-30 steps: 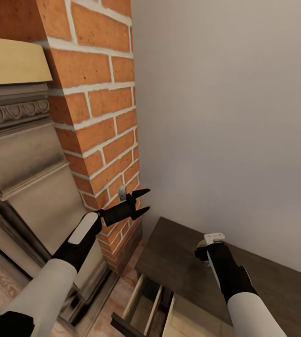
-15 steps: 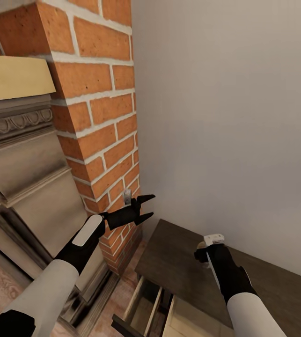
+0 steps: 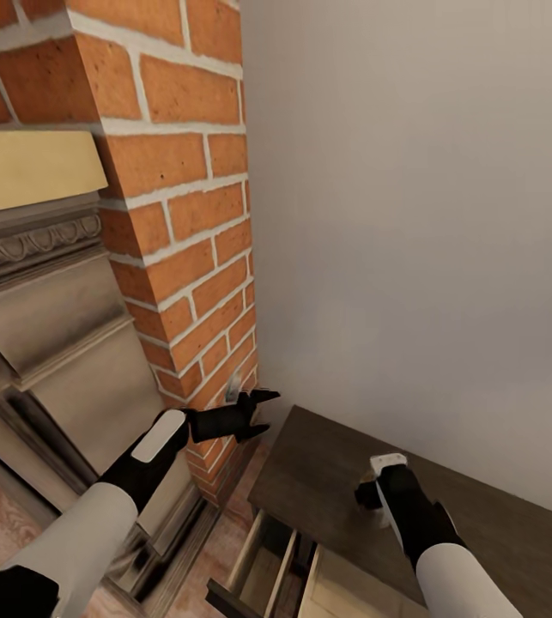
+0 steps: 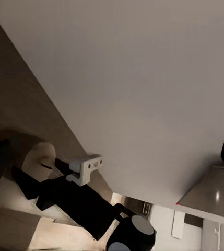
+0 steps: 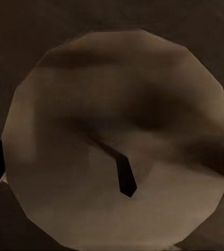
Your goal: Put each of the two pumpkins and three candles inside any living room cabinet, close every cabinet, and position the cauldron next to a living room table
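Lowered since the earlier frame, the left end effector (image 3: 261, 411) hangs with jaws apart and empty beside the brick column (image 3: 181, 215). Right end effector (image 3: 368, 496) presses over a pale candle (image 5: 117, 141) on the cabinet (image 3: 327, 481); its grip cannot be judged. Two drawers stand open.

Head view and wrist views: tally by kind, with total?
Candle: 1
Dark-brown cabinet: 1
Brick chimney: 1
Robot arms: 2 (left arm, right arm)
Total: 5
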Robot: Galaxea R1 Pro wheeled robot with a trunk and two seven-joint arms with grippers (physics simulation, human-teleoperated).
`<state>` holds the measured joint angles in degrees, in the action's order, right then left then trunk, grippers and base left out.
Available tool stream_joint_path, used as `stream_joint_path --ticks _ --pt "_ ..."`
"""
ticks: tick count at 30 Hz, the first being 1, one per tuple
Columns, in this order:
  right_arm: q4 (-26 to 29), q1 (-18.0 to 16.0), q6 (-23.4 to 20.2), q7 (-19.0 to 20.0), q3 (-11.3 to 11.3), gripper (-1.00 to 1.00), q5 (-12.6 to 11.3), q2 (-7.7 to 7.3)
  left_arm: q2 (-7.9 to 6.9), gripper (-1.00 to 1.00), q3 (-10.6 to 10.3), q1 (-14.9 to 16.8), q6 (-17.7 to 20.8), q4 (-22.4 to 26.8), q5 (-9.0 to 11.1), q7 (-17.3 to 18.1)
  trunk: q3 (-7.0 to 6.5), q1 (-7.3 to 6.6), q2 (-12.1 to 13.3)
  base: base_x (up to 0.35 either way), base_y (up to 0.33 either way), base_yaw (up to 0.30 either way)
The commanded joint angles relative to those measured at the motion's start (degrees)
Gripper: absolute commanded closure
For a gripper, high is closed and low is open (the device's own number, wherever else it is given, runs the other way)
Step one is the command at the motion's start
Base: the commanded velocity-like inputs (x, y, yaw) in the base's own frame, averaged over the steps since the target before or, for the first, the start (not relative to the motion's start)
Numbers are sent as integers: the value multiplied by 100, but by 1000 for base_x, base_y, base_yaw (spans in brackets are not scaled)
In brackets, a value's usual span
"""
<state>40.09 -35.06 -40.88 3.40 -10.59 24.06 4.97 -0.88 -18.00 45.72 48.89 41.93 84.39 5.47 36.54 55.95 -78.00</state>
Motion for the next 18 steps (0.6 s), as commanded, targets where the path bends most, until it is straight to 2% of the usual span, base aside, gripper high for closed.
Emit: stream_joint_path --ticks 1,4,8,10,14,16,18 --pt "-92 -1 2 -6 3 100 11 -4 -13 -100 -1 -4 -1 -83 -15 -7 -19 -23 41 0 0 0" --pt "-344 -1 23 -9 4 100 13 -15 -26 -100 -13 -9 -2 -312 -203 -16 -73 -89 162 0 0 0" --pt "-521 -1 35 -10 5 100 11 -26 -26 -100 -26 -10 -13 -799 -711 -7 -145 -177 322 0 0 0" --pt "-756 -1 54 -11 5 100 33 -36 -29 -100 -31 -10 -29 -1105 -897 -3 -181 -220 402 0 0 0" --pt "-1012 -1 128 -14 5 100 34 -70 -40 -100 -36 -10 -43 -1305 -953 -12 -252 -308 563 0 0 0" --pt "-1179 -1 284 -19 5 100 23 -132 -43 -100 -101 -10 -67 -1504 -997 -21 -288 -352 643 0 0 0" --pt "-1322 -1 352 -31 5 100 24 -155 -43 -100 -193 -11 -185 -1638 -1195 -21 -324 -396 723 0 0 0"
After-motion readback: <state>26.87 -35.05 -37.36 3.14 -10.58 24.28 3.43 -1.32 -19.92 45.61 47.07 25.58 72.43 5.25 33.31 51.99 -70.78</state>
